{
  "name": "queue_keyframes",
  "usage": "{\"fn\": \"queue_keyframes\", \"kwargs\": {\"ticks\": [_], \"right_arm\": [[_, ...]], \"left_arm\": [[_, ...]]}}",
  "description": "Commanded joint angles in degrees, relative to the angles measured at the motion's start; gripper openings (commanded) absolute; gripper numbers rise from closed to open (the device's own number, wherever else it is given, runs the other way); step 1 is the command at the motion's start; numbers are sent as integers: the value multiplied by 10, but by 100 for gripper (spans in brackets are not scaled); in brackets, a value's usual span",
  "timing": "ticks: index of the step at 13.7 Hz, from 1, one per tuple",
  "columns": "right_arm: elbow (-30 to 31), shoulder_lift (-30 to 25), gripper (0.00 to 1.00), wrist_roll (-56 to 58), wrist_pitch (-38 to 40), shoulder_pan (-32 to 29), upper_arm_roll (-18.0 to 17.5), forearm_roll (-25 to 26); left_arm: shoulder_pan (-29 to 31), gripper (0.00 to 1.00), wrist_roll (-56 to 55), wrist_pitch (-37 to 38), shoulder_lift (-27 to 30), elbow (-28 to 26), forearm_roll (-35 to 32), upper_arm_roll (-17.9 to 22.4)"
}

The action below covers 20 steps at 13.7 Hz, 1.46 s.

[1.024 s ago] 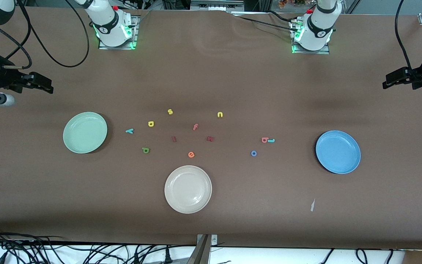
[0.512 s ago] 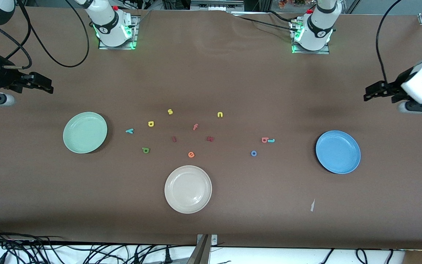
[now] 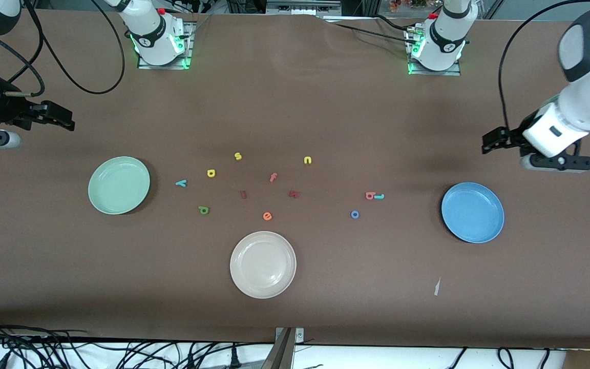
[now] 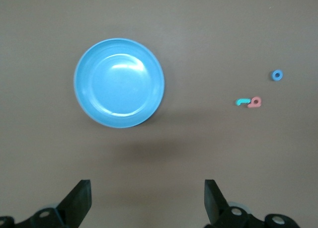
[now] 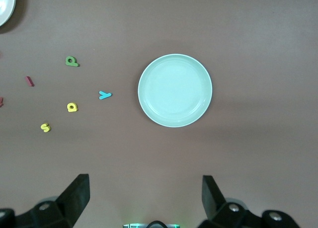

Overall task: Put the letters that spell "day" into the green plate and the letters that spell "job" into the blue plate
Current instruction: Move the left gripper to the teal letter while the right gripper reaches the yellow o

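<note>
Two white Franka arms with black joint bands and round logos; bases on metal plates lit green, red buttons on top. Left arm has a grey-black elbow cap and black cable. Left gripper and right gripper black, fingers dark.

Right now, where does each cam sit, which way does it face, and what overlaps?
Front: high, facing both bases; open left gripper over bare table, right gripper waiting.
Left wrist: looks down past its own fingertips at the blue plate.
Right wrist: looks down past its fingertips at the green plate.
Shared: front shows both plates.
</note>
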State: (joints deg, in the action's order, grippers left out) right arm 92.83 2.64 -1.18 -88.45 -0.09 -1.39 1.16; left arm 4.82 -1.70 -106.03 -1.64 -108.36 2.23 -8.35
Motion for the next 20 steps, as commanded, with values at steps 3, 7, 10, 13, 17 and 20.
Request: {"fn": "queue_keyframes", "kwargs": {"ticks": [3,7,10,13,17,20], "right_arm": [[-4,8,100,1,3,0,-5,-1],[-9,46,100,3,3,15,-9,-16],[-1,65,100,-7,-6,49,-8,-19],[53,76,100,-65,-86,90,-9,-31],[167,84,100,-125,-253,114,-46,-31],[232,118,100,-189,-390,149,-56,-29]], "left_arm": [[-22,100,-29,-93,-24,-49,10,-31],[-79,100,-29,-159,-85,-59,6,-30],[-107,100,-29,-223,-129,-76,2,-30],[-134,100,-29,-279,-161,-82,2,-29],[-156,100,10,-307,-174,-78,1,-29],[-160,100,105,-336,-191,-78,1,-29]]}}
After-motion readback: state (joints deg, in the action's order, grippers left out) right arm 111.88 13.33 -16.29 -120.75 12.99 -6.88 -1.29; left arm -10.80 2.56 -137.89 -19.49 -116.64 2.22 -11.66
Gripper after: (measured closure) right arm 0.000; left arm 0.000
